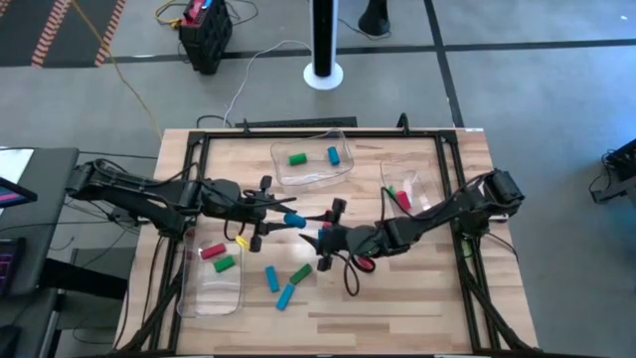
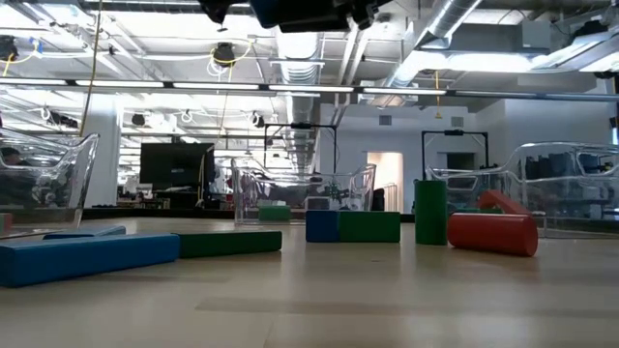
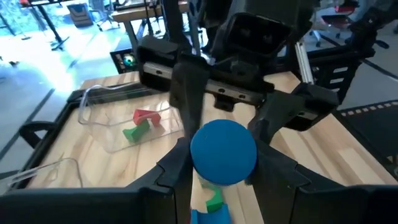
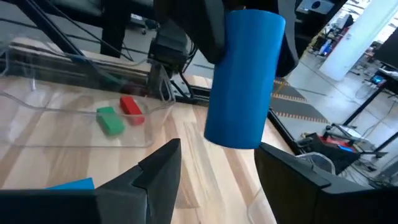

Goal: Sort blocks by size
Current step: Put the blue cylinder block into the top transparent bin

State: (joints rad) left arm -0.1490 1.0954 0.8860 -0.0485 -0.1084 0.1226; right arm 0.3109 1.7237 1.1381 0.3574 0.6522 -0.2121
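Observation:
My left gripper (image 1: 285,218) is over the table's middle, shut on a blue cylinder block (image 1: 294,220), which shows end-on in the left wrist view (image 3: 224,152). My right gripper (image 1: 320,239) faces it from the right. It is open, and its fingers (image 4: 158,168) stand on either side of the cylinder's free end (image 4: 239,124) without touching it. Loose blue (image 1: 271,278), green (image 1: 300,273) and red (image 1: 366,264) blocks lie on the table near its front. In the low view a green cylinder (image 2: 430,211) stands upright and a red one (image 2: 491,234) lies on its side. My left gripper pinches the blue cylinder's round side (image 3: 194,163) between its two fingers, at the end nearer my left arm (image 4: 249,25). The fingers come level from the table's left and lie along the cylinder. It is lifted clear of the table, and its free end sticks out toward my right gripper.
A clear tray at the far middle (image 1: 343,171) holds a green and a blue block. A clear tray at the right (image 1: 412,181) holds a red block. A clear tray at the near left (image 1: 211,293) holds red and green blocks. A black frame (image 1: 189,149) borders the tabletop.

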